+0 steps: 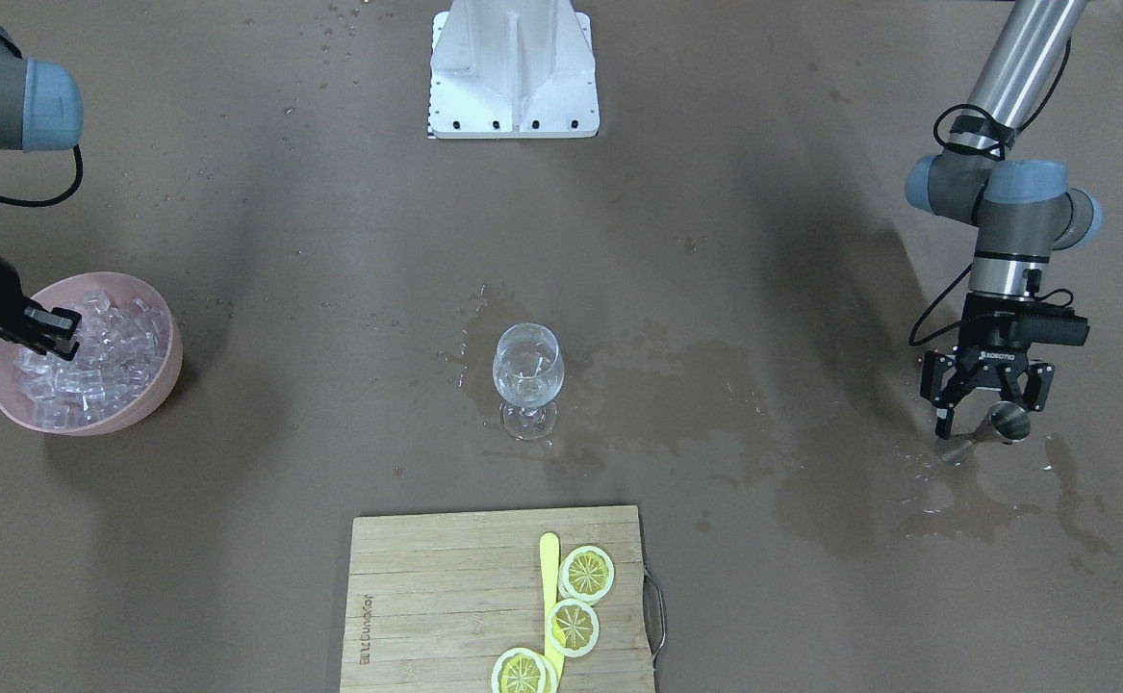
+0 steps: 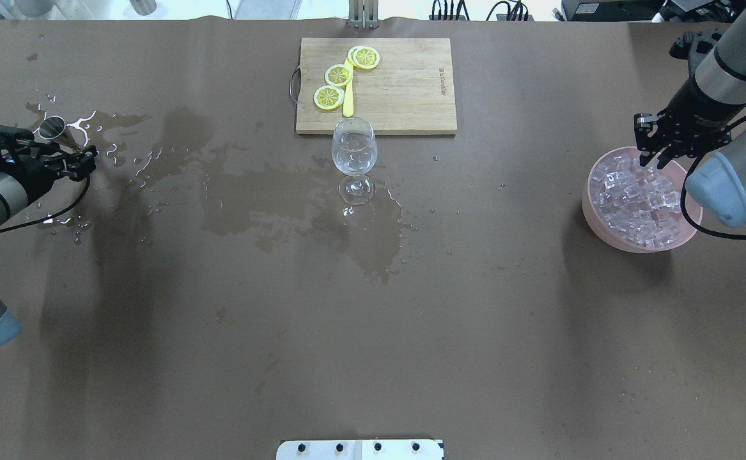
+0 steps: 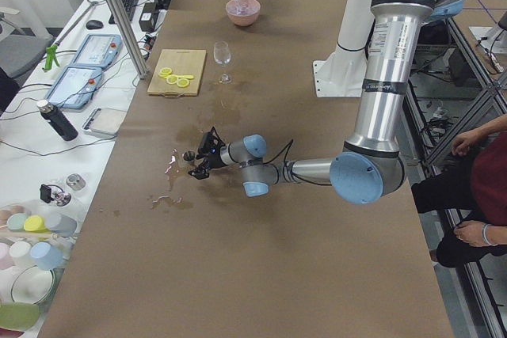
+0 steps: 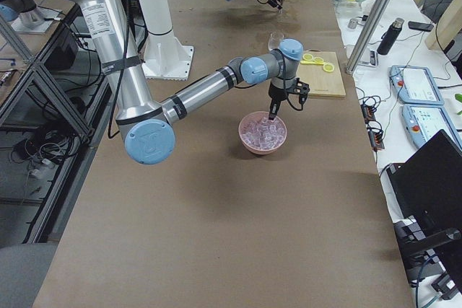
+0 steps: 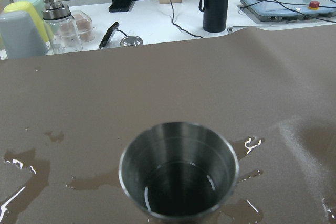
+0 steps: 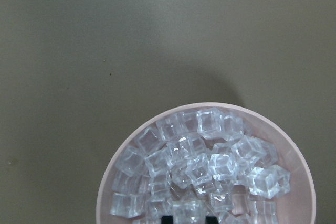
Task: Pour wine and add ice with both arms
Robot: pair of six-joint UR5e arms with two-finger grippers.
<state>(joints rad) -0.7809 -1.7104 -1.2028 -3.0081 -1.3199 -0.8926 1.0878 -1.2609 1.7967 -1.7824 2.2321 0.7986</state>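
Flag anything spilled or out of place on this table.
Liquid is spilled on the brown table cover: dark wet patches spread around the wine glass, and glistening puddles lie around the metal cup at the robot's left end.

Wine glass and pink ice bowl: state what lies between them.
Nothing but bare brown table cover with a few water droplets separates the wine glass and the pink bowl; the overhead view shows it.
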